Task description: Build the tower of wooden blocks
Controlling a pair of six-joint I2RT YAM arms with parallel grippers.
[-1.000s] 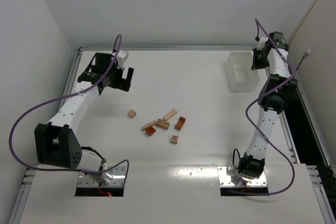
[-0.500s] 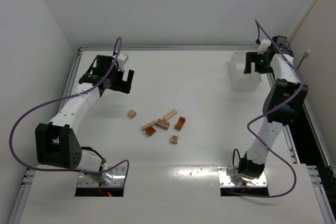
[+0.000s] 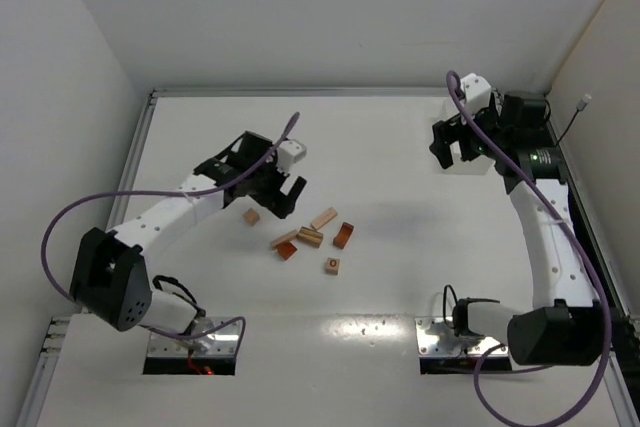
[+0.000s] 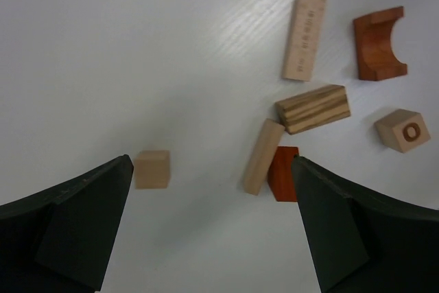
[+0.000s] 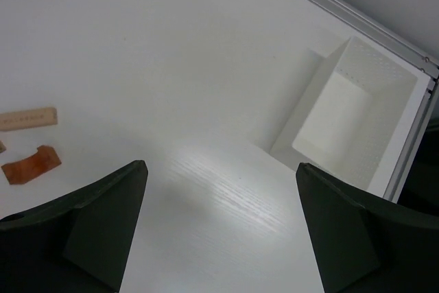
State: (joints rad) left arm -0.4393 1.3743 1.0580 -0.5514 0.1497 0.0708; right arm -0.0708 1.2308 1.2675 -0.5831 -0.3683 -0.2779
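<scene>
White tray (image 5: 353, 118) near right end effector (image 5: 221, 168)

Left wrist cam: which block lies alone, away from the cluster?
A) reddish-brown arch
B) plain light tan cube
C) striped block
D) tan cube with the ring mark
B: the plain light tan wooden cube lies by itself, just inside the open left claw, while the other wooden blocks sit grouped to its right.
</scene>
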